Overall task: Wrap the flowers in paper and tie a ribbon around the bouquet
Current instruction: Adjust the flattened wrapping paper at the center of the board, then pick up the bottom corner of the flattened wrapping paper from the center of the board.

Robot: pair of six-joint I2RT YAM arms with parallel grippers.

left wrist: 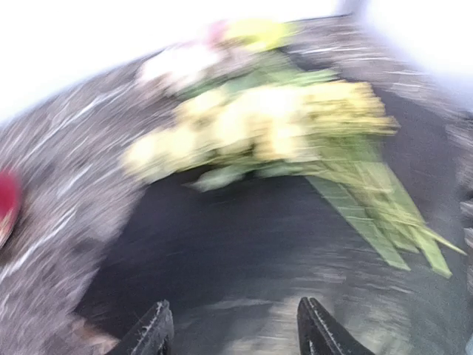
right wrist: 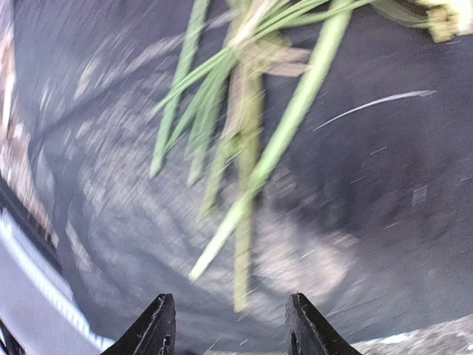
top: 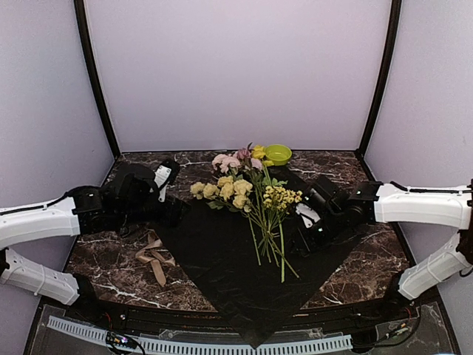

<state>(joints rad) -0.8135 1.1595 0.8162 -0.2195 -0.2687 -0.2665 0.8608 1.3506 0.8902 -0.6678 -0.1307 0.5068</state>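
- Main risk, as I judge it: the flowers (top: 247, 194) lie loose on the paper (top: 211, 255), heads toward 12 o'clock and stems fanned toward 6 o'clock. With nothing pinning them, lifting a corner quickly could roll the bunch off centre or scatter the stems
- The paper is glossy and crinkly and lies flat on the table (top: 369, 259), so a pinch at its edge could slip off, or drag the paper and flowers along instead of folding it
- Its 6 o'clock corner seems to reach past the near table edge, and a tug toward the arms could pull more of it over
- The ribbon (top: 152, 257) sits bunched on the bare table at about 8 o'clock of the paper, near its left edge, where a sweep of the left arm could snag it or bury it under a fold
- A green bowl (top: 278, 154) stands just beyond the flower heads at 12 o'clock, and pushing the bunch away could knock it
- The left gripper (left wrist: 233, 307) has its fingers apart with nothing between them. It sits by the paper's 9 o'clock corner, and the flowers lie apart from it toward 3 o'clock. Its wrist view is blurred, so I cannot tell whether the tips touch the paper
- The right gripper (right wrist: 230, 299) is spread and empty, over the paper's 3 o'clock side. The stem ends lie just ahead of it, at 12 o'clock in its wrist view, and not between its fingers
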